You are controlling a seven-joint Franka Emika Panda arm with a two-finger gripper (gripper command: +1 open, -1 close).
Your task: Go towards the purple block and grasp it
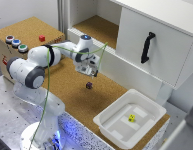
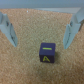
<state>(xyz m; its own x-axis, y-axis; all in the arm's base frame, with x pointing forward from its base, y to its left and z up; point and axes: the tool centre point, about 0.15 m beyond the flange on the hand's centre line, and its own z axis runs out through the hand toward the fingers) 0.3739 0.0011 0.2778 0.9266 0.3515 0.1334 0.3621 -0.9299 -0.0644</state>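
Small, dark purple cube-shaped block [image 2: 47, 52], hard-edged and matte, resting on the grainy, speckled cork-brown surface [image 1: 66, 82]; yellow markings on two faces in the wrist view, a bar and a letter A. In the exterior view the same block near the middle of the cork, almost black, well apart from everything else. White, smooth-shelled robot arm [image 1: 43, 62] with rounded joints bent over the cork, its pincer [image 1: 91, 70] hanging above the block and toward the exterior view's upper left of it, clear of the block. Pincer spread wide, holding nothing: in the wrist view two pale blue-grey fingers [image 2: 10, 30] slanting in from either side, the block lying on the cork between and beyond their tips, untouched. Thin green cable [image 1: 48, 95] looping from the arm down to its base. Shallow white plastic bin [image 1: 108, 125] with glossy walls toward the exterior view's lower right, a small yellow cube [image 1: 131, 118] inside with dark marks too small to make out. Cork-topped box [image 1: 28, 30] at the exterior view's upper left carrying a small red cube [image 1: 42, 38] and round coloured buttons [image 1: 16, 43]. White cabinet door [image 1: 156, 42] with a black curved handle [image 1: 147, 47], cut off at the frame edge.
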